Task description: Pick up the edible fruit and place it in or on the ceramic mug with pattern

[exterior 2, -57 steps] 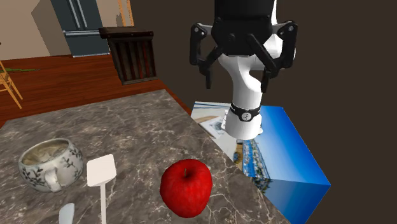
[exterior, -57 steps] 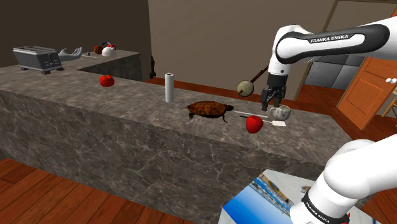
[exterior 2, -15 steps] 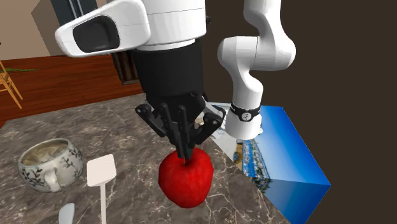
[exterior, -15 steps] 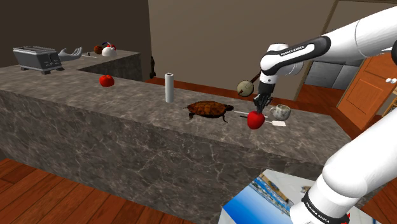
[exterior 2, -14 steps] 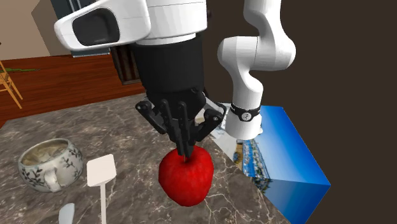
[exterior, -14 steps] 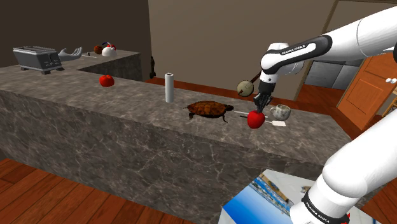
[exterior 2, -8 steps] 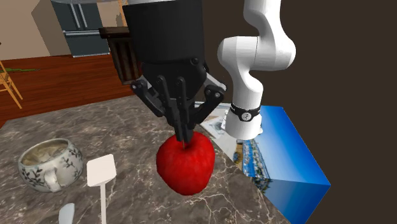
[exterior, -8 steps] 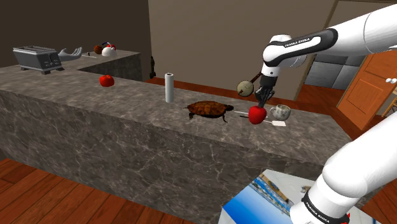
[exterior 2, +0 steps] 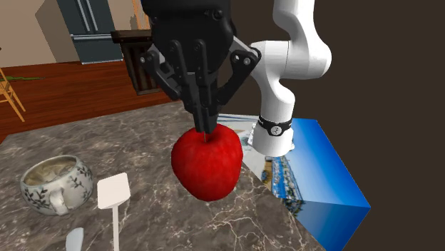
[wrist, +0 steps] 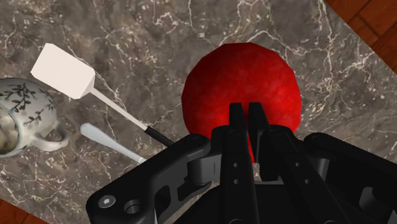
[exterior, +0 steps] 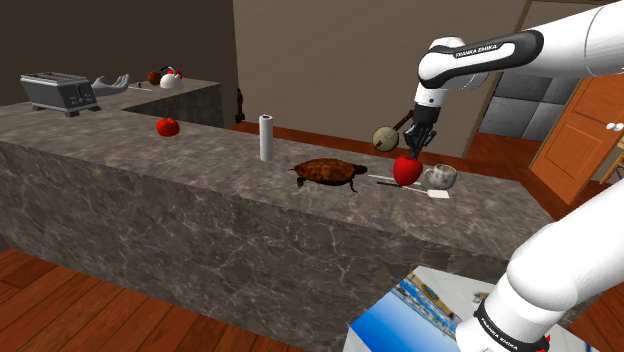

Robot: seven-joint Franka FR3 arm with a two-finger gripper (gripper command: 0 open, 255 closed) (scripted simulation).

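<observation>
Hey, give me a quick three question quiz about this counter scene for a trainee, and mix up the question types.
1. True or false: the gripper is shut on the red apple.
2. In the second exterior view, what lies between the apple and the patterned mug? A white spatula, B fork, C plate.
3. In the shoulder view, which animal figure sits on the counter left of the apple?
Key: 1 true; 2 A; 3 the turtle.
</observation>
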